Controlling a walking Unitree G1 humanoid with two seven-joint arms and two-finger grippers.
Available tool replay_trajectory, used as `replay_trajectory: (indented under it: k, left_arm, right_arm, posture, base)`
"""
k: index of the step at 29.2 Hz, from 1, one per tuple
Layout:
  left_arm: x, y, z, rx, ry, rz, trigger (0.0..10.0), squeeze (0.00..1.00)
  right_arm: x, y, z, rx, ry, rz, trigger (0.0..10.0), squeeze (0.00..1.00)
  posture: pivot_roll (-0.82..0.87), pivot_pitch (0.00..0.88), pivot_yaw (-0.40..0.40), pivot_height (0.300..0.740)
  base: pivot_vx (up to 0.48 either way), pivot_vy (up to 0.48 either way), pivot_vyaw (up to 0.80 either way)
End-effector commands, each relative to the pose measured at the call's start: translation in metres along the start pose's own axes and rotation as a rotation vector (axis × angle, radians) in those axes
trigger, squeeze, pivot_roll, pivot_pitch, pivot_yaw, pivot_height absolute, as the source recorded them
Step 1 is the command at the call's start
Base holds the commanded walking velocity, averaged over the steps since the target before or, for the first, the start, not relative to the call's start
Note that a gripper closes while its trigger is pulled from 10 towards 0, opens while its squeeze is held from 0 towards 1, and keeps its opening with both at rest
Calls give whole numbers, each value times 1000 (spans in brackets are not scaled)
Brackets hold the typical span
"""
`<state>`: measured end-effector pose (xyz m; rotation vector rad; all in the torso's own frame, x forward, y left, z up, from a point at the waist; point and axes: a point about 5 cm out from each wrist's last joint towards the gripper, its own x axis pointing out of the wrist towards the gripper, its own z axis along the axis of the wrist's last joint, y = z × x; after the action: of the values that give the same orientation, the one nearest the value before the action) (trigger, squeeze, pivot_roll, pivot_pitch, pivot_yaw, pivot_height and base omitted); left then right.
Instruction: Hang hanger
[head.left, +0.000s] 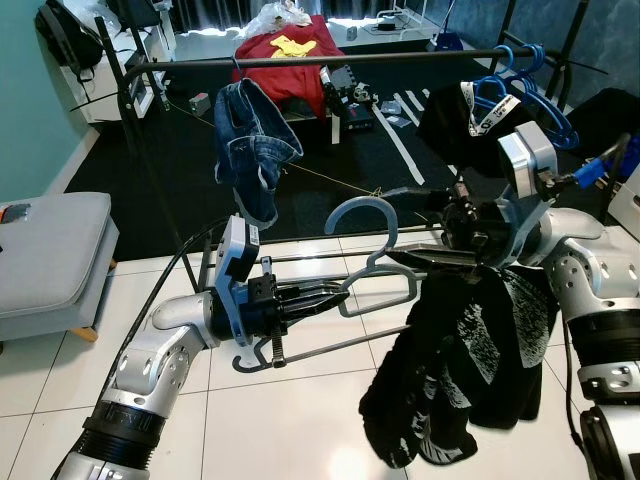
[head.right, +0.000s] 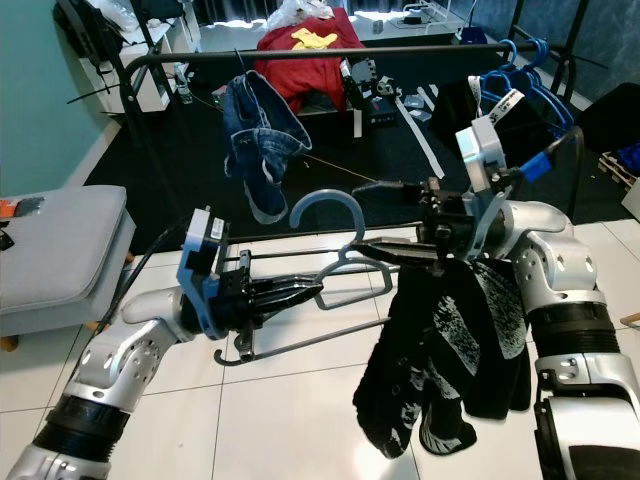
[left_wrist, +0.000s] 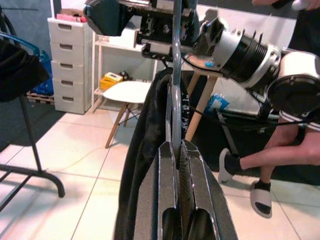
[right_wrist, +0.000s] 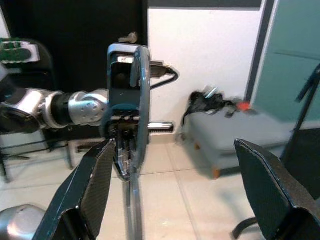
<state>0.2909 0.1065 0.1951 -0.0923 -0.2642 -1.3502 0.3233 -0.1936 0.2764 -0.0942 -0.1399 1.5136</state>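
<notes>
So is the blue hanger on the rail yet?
Not yet. The blue hanger sits below the rail, pinched by the left gripper, black garment dangling.

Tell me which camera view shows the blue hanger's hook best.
The left eye view: the hook curves whole and unhidden above the black garment. The right eye view shows it equally whole. The right wrist view sees it edge-on between open fingers; the left wrist view shows the hanger's thin bar in the left gripper.

Out front, crossing the view: black metal clothes rail (head.left: 330, 60). On it, towards the left, blue denim shorts (head.left: 250, 150); at its right end, bunch of blue plastic hangers (head.left: 530, 85). Nearer and lower, blue plastic hanger (head.left: 375, 245), with black fabric garment (head.left: 460, 370) on its right half and left gripper (head.left: 335, 293) clamped on its left shoulder near the neck. Far left, grey cushioned bench (head.left: 50, 250).
</notes>
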Motion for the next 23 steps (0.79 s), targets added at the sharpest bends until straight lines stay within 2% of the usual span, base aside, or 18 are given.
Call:
replay_trajectory:
  k: [1, 9, 13, 16, 19, 21, 22, 23]
  left_arm:
    - [-1, -1, 3, 13, -6, -21, 0, 0]
    - [1, -4, 0, 15, 29, -47, 0, 0]
    - [1, -5, -2, 19, 43, -48, 0, 0]
    - [1, -6, -6, 24, 76, -52, 0, 0]
    - [2, -6, -8, 25, 85, -56, 0, 0]
    - [2, -7, -9, 26, 98, -58, 0, 0]
    - [3, -7, -11, 27, 108, -59, 0, 0]
    - [3, -7, -11, 27, 108, -59, 0, 0]
  right_arm:
    - [5, 1, 7, -8, 11, 46, 10000, 0]
    - [6, 8, 13, 47, 116, 137, 10000, 0]
    - [7, 9, 14, 53, 149, 149, 10000, 0]
    - [10, 11, 17, 63, 228, 166, 10000, 0]
    - [12, 10, 18, 64, 256, 169, 10000, 0]
    - [14, 10, 19, 62, 280, 173, 9647, 0]
    - [17, 9, 20, 60, 294, 176, 8863, 0]
    - [17, 9, 20, 60, 294, 176, 8863, 0]
  posture:
    - [18, 99, 50, 740]
    - [17, 91, 47, 740]
    - [18, 89, 47, 740]
    - [15, 85, 50, 740]
    - [15, 83, 50, 740]
    - [15, 80, 48, 740]
    - [16, 79, 48, 740]
    - [16, 79, 48, 740]
  base:
    - [0, 0, 0]
    - [0, 0, 0]
    - [0, 0, 0]
    - [0, 0, 0]
    - [0, 0, 0]
    - [0, 0, 0]
    - [0, 0, 0]
    - [0, 0, 0]
